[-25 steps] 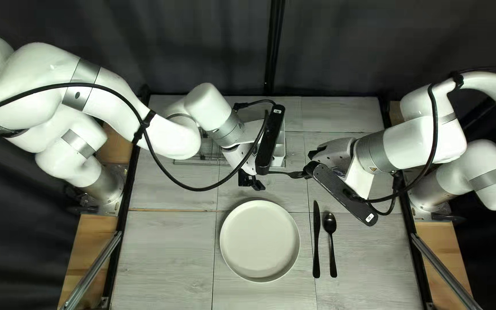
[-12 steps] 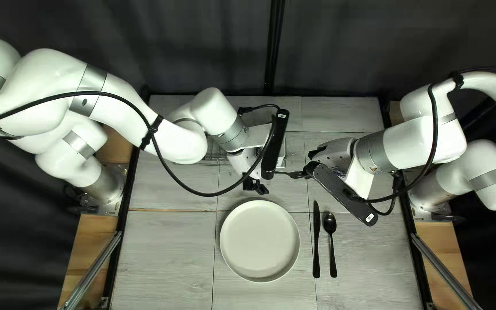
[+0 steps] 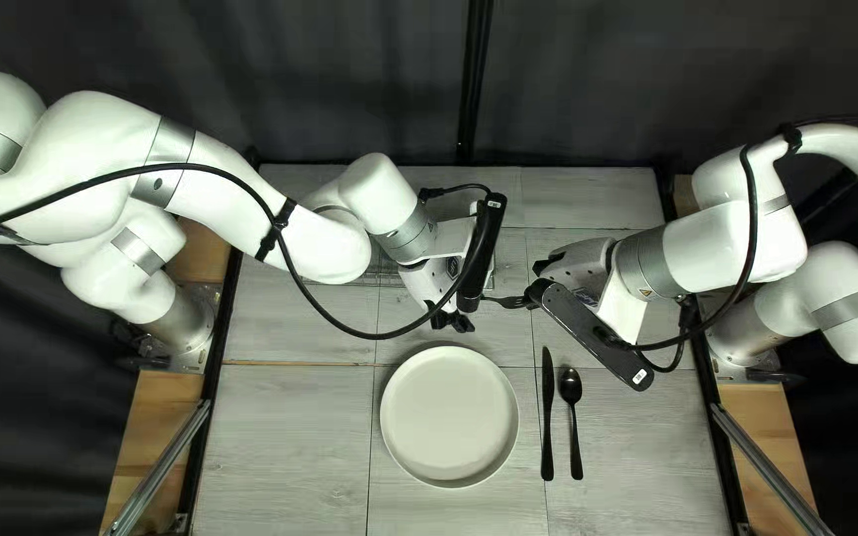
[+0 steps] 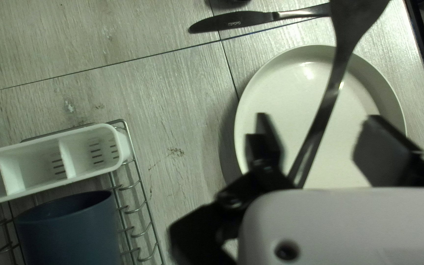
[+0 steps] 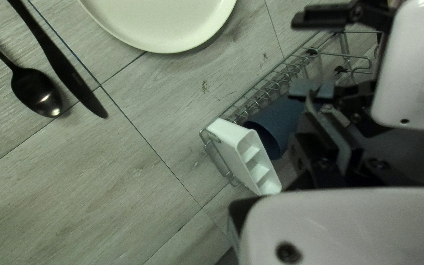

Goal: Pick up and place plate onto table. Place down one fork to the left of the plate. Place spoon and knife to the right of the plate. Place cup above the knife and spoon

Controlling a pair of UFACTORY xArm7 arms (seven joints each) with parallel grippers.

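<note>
Nearest, around the middle of the table's near half, the pale round plate [image 3: 449,417] lies flat, with the black knife [image 3: 547,417] to its right and the spoon [image 3: 570,385] beyond the knife on the same side, near it but apart. Both have their handles toward the near edge, the blade tip and the spoon's bowl pointing away from it. Beyond the plate, up in the air, comes the fork [image 3: 508,301], reaching across between the two grippers. The right gripper [image 3: 533,296] is clenched on it at the tined end, its fingers close together. The left gripper [image 3: 452,323] is released, its two fingers well spread, with the fork's handle running between them (nearer to one than the other, and I cannot tell whether it touches). Seen from the left wrist, the fork crosses in front of the plate. Farther off, partly hidden by the left arm [image 3: 300,243], is the wire rack [image 5: 271,78]. It carries a white holder [image 5: 229,140] divided into compartments, which appear to have nothing in them, and just beside that the dark blue cup [image 5: 283,115], its mouth visible; whether the cup touches the holder, I cannot tell.
</note>
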